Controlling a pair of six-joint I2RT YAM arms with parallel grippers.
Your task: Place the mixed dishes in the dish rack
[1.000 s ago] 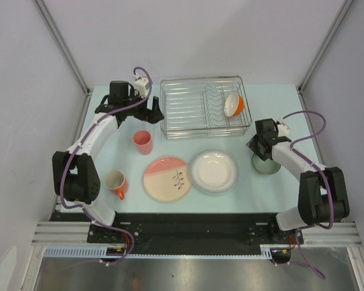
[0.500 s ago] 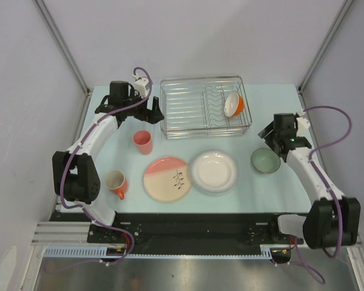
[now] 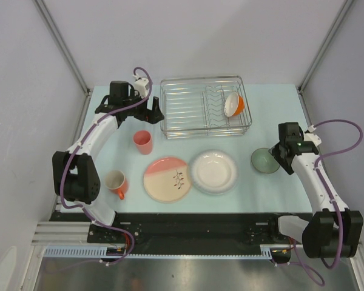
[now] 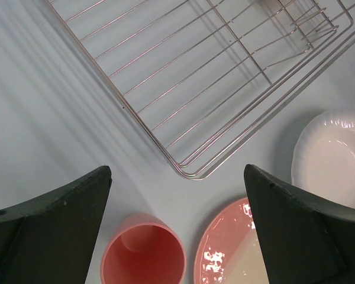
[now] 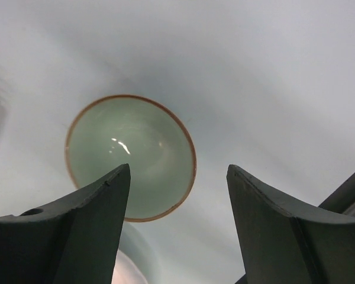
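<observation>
**A:** Right, the small green bowl (image 3: 264, 161): where is it sitting?

**B:** It is sitting upright on the table (image 3: 273, 109), right of centre in the overhead view. It is resting near the white plate (image 3: 213, 171) and below the right end of the dish rack (image 3: 203, 78).

**A:** And the claw?

**B:** The right gripper (image 3: 279, 153) is hanging at the bowl's right edge, fingers pointing toward it. In its own wrist view the jaws are standing well apart and gripping nothing. The bowl is lying ahead, toward the upper left, partly hidden by the finger at the frame's left.

**A:** Any long axis to mind?

**B:** None, it being round. I am judging that any rim approach is going to serve. The rack is running lengthwise left to right, up and left of the bowl.

**A:** The other arm?

**B:** The left gripper (image 4: 177, 171) is hovering wide open and empty above the salmon-pink tumbler (image 4: 143, 251), far to the left. The right arm is sitting much nearer the bowl.

**A:** Any writing?

**B:** I am finding no readable labels or brands.
</observation>
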